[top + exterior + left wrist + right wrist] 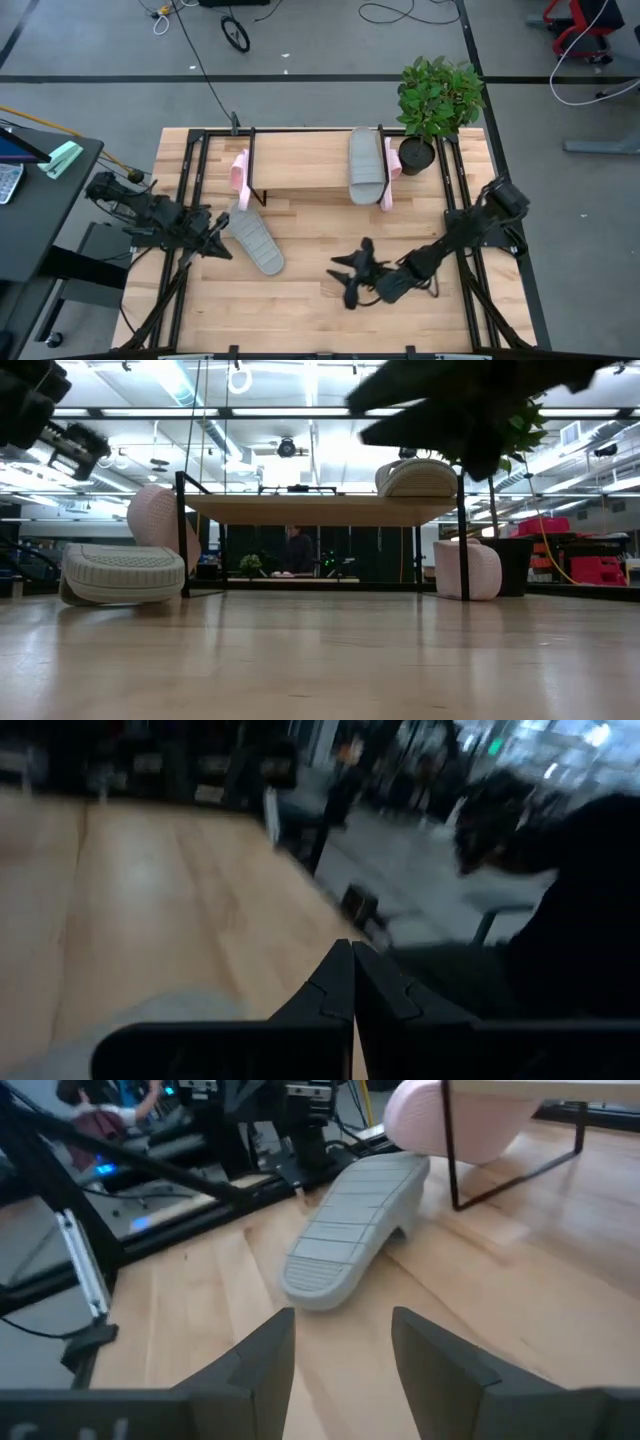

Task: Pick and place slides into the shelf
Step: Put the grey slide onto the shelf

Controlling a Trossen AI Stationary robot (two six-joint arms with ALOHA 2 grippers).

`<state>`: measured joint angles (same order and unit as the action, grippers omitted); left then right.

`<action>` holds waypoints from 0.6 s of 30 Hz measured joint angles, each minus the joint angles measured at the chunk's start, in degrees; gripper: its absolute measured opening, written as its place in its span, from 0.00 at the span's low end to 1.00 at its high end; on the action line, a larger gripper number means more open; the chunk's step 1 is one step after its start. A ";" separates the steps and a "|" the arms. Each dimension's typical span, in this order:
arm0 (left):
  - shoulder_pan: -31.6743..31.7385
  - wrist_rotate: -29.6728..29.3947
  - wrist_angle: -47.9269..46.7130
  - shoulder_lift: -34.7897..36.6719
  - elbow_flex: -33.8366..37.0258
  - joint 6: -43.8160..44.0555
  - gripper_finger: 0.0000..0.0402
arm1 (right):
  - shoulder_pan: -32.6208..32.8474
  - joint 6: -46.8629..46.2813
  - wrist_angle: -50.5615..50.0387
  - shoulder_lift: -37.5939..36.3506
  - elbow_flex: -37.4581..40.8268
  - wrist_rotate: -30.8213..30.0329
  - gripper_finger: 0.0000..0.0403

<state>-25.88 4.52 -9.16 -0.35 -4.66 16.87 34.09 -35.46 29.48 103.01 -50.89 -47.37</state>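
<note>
I had the right gripper (pixel 345 276) nearest, over bare tabletop (pixel 300 320), fingers spread and holding nothing. The left gripper (pixel 222 240) sat pinched closed and empty beside a grey slide (pixel 254 241) lying sole-up on the left. Farther off, the shelf (pixel 300 160) carried another grey slide (pixel 365 166); pink slides leaned at its left (pixel 240 178) and right (pixel 388 180) ends. I could read no writing anywhere.

One grey slide (pixel 366 165) atop the shelf (pixel 300 160), another (pixel 257 241) on the table (pixel 300 300).
</note>
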 joint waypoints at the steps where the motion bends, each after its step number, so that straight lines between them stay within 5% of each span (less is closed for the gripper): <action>1: -1.07 -2.04 -3.30 -0.04 -1.34 -0.08 0.01 | -0.20 -0.26 -1.42 1.41 -1.84 0.08 0.43; 5: -5.24 -10.59 -12.78 0.01 -8.52 -1.58 0.02 | -0.53 -3.93 -6.47 5.79 -7.00 0.53 0.43; 18: -14.92 -23.39 -6.84 -2.67 -11.39 -2.18 0.02 | -0.68 -16.84 -6.72 12.41 -12.02 -0.32 0.43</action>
<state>-40.80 -18.86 -16.00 -3.01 -16.05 14.69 33.41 -52.30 22.76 115.42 -62.91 -47.69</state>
